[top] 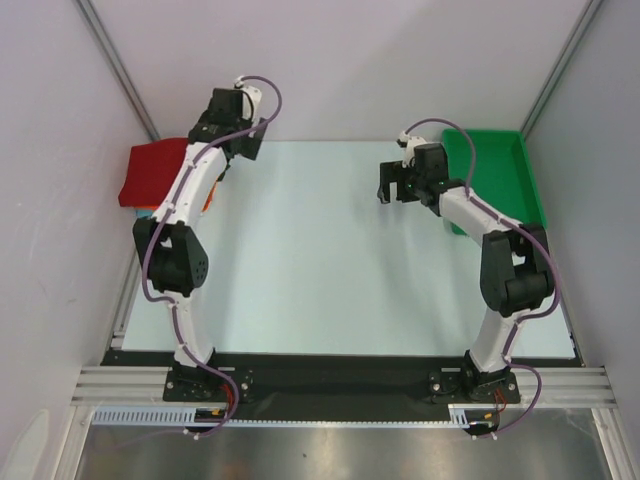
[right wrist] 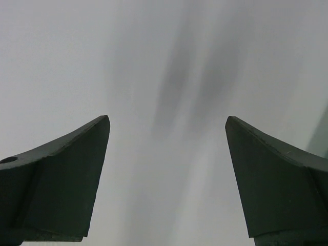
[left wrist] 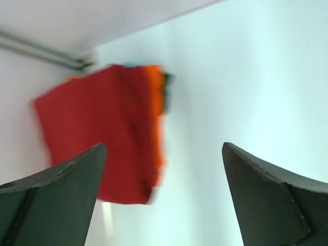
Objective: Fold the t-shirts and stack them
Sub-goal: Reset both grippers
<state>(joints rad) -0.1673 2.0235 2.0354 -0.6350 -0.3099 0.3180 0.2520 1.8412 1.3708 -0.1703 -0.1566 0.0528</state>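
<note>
A folded maroon t-shirt (top: 155, 172) lies on top of a stack at the table's far left corner. An orange t-shirt (top: 208, 203) shows at the stack's edge and a teal one (top: 143, 213) peeks out below. In the left wrist view the maroon shirt (left wrist: 97, 133) is blurred, with the orange shirt (left wrist: 155, 102) along its right side. My left gripper (left wrist: 164, 200) is open and empty, raised just right of the stack (top: 235, 135). My right gripper (top: 392, 188) is open and empty above the table at the far right; its wrist view (right wrist: 166, 179) shows only bare surface.
A green plastic tray (top: 525, 180) stands at the far right, beside the right arm. White walls close in the table on the left, back and right. The pale table top (top: 320, 260) lies between the arms.
</note>
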